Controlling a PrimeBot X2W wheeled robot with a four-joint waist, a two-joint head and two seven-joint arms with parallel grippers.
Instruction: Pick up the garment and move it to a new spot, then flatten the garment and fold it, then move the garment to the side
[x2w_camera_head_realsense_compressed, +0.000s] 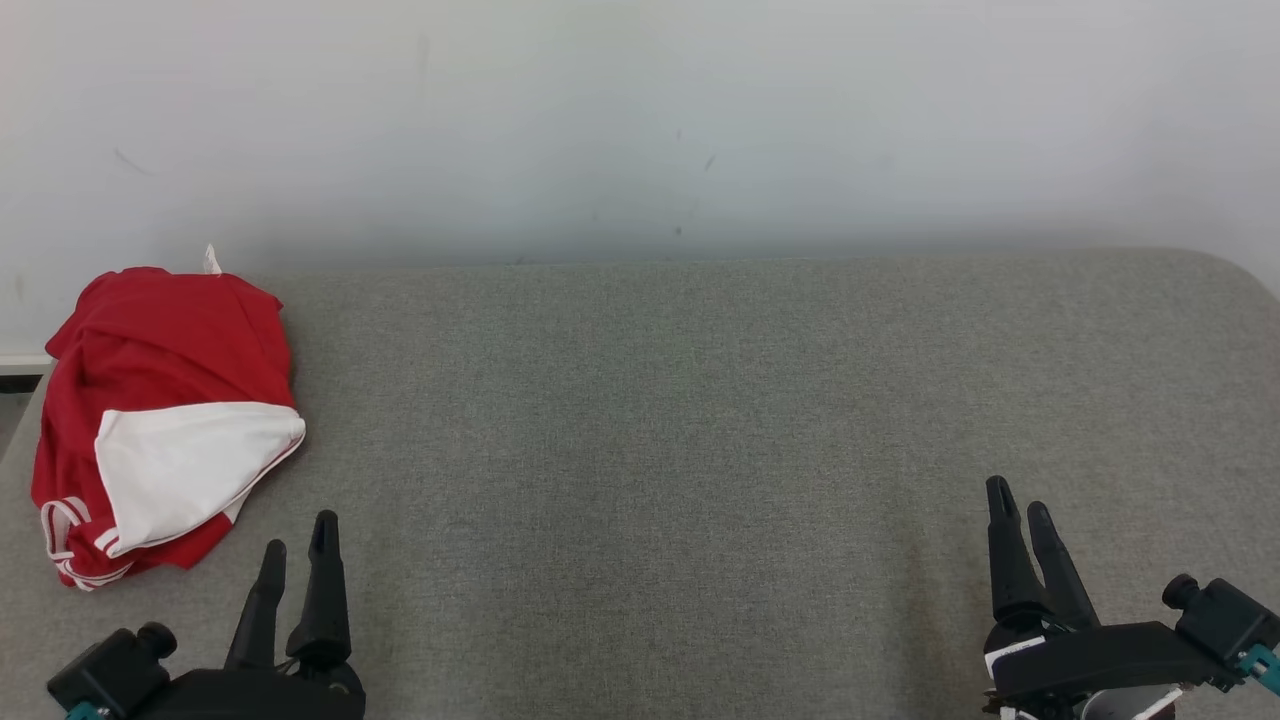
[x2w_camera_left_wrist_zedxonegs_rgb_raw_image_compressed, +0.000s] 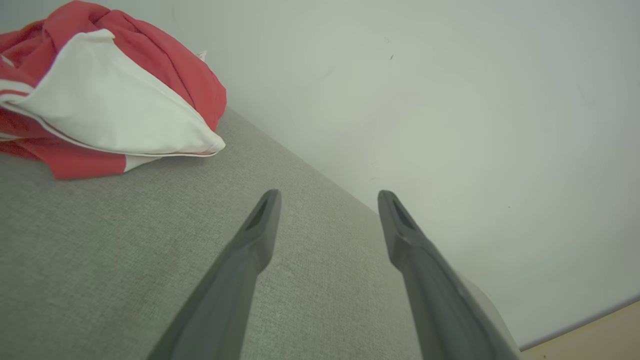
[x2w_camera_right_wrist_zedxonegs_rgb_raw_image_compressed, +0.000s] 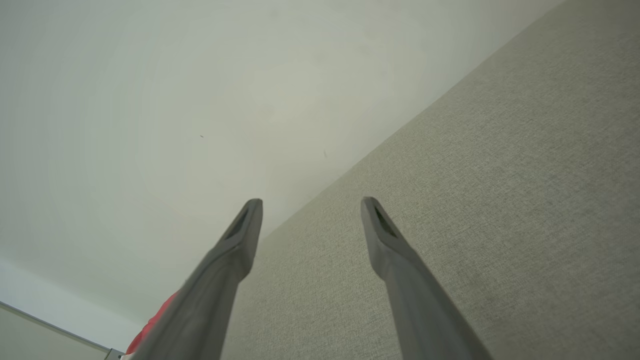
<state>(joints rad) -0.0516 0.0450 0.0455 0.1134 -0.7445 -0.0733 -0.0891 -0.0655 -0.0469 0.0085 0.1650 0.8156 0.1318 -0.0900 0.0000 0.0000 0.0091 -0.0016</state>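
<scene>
A red and white garment (x2w_camera_head_realsense_compressed: 165, 420) lies bunched at the far left of the grey fabric surface (x2w_camera_head_realsense_compressed: 700, 450), a white panel folded over its front. In the left wrist view the garment (x2w_camera_left_wrist_zedxonegs_rgb_raw_image_compressed: 105, 95) sits at the upper left, apart from the fingers. My left gripper (x2w_camera_head_realsense_compressed: 298, 548) stands open at the lower left, just right of and nearer than the garment, holding nothing. My right gripper (x2w_camera_head_realsense_compressed: 1018, 505) is open and empty at the lower right. A red sliver of the garment (x2w_camera_right_wrist_zedxonegs_rgb_raw_image_compressed: 152, 320) peeks past the left finger in the right wrist view.
A pale wall (x2w_camera_head_realsense_compressed: 640, 120) rises straight behind the surface's back edge. The surface rounds off at its far right corner (x2w_camera_head_realsense_compressed: 1235, 275). A strip of light floor (x2w_camera_left_wrist_zedxonegs_rgb_raw_image_compressed: 595, 335) shows beyond that end in the left wrist view.
</scene>
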